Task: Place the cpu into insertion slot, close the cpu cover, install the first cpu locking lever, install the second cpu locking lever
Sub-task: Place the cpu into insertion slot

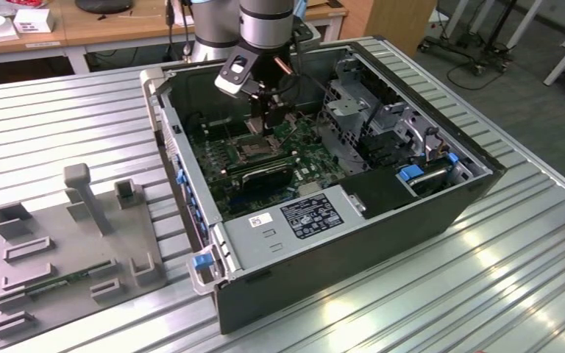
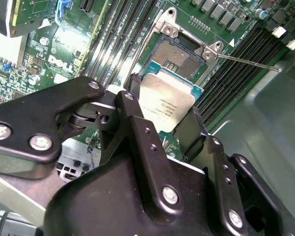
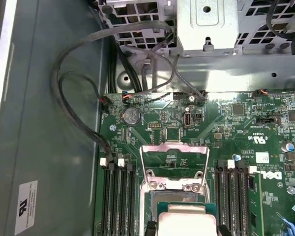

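My gripper (image 1: 265, 120) hangs inside the open computer case, just above the green motherboard. Its black fingers (image 2: 194, 125) are shut on the cpu (image 2: 165, 101), a small square chip with a dull silver top, held by two opposite edges. The cpu (image 3: 187, 221) hovers a little short of the insertion slot (image 2: 178, 53), whose dark centre lies bare. The cpu cover (image 3: 174, 148), a thin silvery frame, is swung up and open at the slot's far side. A thin wire locking lever (image 2: 246, 63) sticks out sideways, unlatched. In the exterior view the slot (image 1: 253, 152) sits just below the gripper.
Long black memory slots (image 3: 119, 201) flank the socket on both sides. A metal drive cage (image 1: 356, 110) and loose cables (image 3: 78, 73) crowd the case wall nearby. On the exterior view's left, a grey fixture plate (image 1: 67, 257) lies on the slatted table.
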Robot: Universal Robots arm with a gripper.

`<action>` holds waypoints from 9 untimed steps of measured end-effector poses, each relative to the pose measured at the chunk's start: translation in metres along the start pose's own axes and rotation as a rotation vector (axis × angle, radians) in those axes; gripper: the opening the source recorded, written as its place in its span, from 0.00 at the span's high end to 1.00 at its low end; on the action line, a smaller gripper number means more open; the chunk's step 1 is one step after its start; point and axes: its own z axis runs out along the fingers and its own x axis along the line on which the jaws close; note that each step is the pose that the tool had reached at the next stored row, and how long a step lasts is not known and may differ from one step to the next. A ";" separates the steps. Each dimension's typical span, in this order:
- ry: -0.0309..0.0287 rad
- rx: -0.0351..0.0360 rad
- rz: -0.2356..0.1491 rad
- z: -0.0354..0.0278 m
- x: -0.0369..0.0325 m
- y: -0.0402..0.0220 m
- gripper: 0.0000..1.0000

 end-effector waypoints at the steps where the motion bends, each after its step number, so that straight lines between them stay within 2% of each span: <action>1: 0.0000 0.0000 0.000 0.0000 0.0000 0.0000 0.46; 5: 0.0007 -0.0001 -0.011 0.0014 0.0000 -0.0001 0.46; 9: 0.0010 0.0001 -0.016 0.0058 0.0002 -0.0005 0.46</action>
